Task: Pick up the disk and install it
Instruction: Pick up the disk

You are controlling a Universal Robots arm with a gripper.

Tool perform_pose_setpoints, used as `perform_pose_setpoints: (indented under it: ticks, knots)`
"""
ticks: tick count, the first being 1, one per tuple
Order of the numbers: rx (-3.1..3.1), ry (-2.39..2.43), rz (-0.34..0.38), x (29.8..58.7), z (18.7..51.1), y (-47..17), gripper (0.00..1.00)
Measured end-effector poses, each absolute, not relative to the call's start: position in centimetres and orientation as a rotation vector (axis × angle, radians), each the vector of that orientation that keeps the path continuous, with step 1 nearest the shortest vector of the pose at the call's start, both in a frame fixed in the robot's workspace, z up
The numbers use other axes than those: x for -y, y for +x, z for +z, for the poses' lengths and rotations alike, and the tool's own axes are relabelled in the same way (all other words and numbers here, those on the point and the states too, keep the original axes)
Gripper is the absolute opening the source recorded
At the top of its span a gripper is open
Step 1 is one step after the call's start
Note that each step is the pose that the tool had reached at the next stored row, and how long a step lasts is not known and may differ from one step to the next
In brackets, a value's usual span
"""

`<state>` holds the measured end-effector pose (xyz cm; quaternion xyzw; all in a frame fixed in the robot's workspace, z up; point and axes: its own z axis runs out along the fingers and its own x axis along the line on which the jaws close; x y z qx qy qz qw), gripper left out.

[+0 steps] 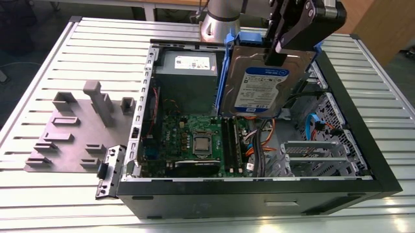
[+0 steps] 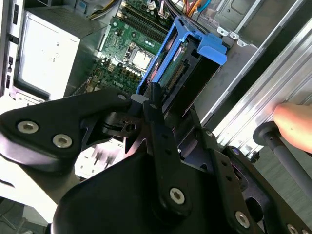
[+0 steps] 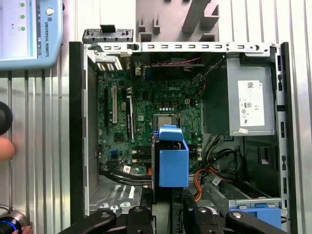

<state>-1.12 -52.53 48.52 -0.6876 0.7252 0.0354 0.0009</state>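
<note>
One disk [image 1: 263,85] hangs upright over the open case [image 1: 259,189], caught at its top edge by the black jaws, which are closed on it, one finger lying down the label face. Its white-and-blue label faces the exterior view, and the blue carrier [image 1: 224,77] frames its sides and top. The arm [image 1: 220,19] rises behind it at the far side of the case. From here the disk stands between the grey power supply [image 1: 188,65], on the exterior view's left, and the case's wall on the right, with the green board [image 1: 194,141] below and in front of it. Its lower edge looks clear of the board, though I would not swear to that from this angle. The silver cage [image 1: 318,155] sits in the near corner of the case, apart from the disk. In the first wrist view the disk [image 3: 173,165] shows end-on as a blue block over the board [image 3: 146,107], the power supply [image 3: 248,107] off to one side. In the second wrist view the disk [image 2: 178,68] shows its green underside inside the blue frame. The case lies on a slatted metal counter [image 1: 52,204], and a grey plate [image 1: 71,131] with upright blocks lies beside it on the exterior view's left. A hand [image 2: 295,122] rests on a black knob [image 2: 265,134] at the counter's edge.
</note>
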Motion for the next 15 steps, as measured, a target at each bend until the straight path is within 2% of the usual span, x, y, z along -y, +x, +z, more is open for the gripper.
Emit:
perform_pose_setpoints:
  ticks: [15]
  knots:
    - [-2.277,-2.159,0.111,54.8,47.7,-1.1,0.35]
